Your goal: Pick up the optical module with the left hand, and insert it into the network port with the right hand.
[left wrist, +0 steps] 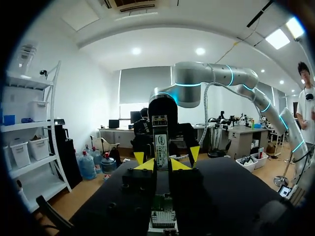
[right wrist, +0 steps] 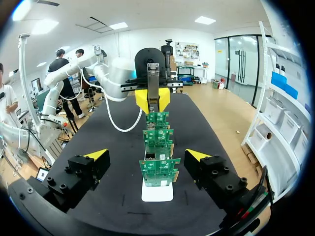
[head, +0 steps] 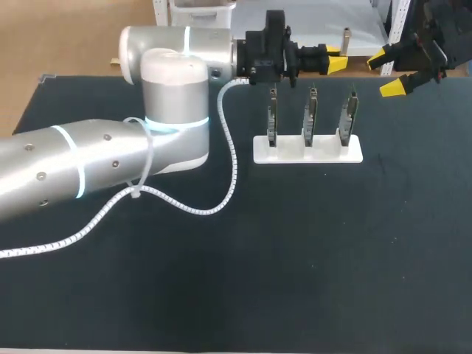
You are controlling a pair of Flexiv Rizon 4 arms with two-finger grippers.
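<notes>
Dark cloth covers the desk (head: 221,280), where a white holder (head: 324,153) stands three port boards (head: 311,114) upright in a row, I judge so that a pincer can reach them. My left pincer (left wrist: 164,161) is clamped on the optical module (left wrist: 161,142), holding it upright in the air near the boards. That likely offers its free end to my right pincer (head: 389,71), which hangs empty with fingers spread wide, facing along the row.

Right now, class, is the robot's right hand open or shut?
Open: the right hand has its two yellow tips wide apart, gripping nothing.
</notes>
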